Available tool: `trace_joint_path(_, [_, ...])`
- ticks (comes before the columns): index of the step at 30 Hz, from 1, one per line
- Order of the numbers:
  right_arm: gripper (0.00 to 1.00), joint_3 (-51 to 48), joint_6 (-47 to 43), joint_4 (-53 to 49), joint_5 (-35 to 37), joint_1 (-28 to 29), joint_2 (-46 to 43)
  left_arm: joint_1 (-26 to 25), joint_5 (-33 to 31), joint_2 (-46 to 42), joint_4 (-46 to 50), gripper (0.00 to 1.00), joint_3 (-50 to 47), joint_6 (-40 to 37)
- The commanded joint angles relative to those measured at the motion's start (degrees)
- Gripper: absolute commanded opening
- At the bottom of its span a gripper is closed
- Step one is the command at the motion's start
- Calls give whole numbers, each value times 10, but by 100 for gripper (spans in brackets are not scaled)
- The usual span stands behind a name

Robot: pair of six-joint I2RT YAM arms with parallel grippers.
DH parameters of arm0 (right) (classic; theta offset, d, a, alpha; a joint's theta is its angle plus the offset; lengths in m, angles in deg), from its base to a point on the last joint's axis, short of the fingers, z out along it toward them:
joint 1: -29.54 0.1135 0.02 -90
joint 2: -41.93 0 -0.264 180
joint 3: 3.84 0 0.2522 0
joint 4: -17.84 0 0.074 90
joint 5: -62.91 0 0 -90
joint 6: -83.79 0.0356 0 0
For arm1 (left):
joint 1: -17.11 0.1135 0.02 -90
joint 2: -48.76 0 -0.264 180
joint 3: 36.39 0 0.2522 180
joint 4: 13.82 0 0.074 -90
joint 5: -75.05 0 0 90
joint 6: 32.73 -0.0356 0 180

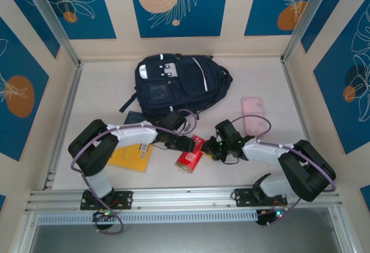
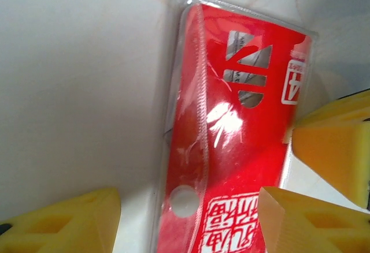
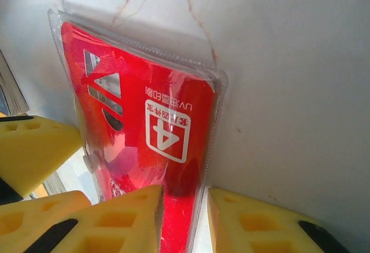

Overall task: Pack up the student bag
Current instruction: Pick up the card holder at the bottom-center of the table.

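Note:
The student bag (image 1: 173,85), dark navy with pale stripes, lies flat at the back centre of the table. In front of it is a red packet (image 1: 189,159) in a clear sleeve, and both grippers meet over it. My left gripper (image 1: 195,145) is open and straddles the packet (image 2: 231,137). Its left finger (image 2: 63,224) stands well off the sleeve, while its right finger (image 2: 306,224) is at the packet's edge. My right gripper (image 1: 211,149) comes in from the right. Its two pads (image 3: 124,221) sit close on either side of the packet's (image 3: 144,126) near end, closing on it.
A yellow envelope (image 1: 132,156) lies under my left forearm. A dark booklet (image 1: 136,118) sits by the bag's strap. A pink case (image 1: 253,117) lies to the right, behind my right arm. Aluminium rails (image 1: 63,120) border the table's sides.

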State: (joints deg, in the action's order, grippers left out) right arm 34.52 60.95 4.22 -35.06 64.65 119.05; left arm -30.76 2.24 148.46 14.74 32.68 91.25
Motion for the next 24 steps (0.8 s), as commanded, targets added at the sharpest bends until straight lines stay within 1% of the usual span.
trace_joint_path(1, [27,1,15,60,-33,7,39,9,62,21,-34,62,-12,0])
trace_joint_path(6, [21,-1,24,94,-47,8,68,14,114,33,-76,59,-25,23])
trace_joint_path(13, [19,-10,32,118,-50,9,73,22,189,17,-149,57,-45,71])
trace_joint_path(16, [18,-13,33,122,-49,9,73,23,203,1,-171,56,-52,89])
trace_joint_path(24, [18,-22,33,128,-45,7,70,23,203,-47,-180,49,-64,111])
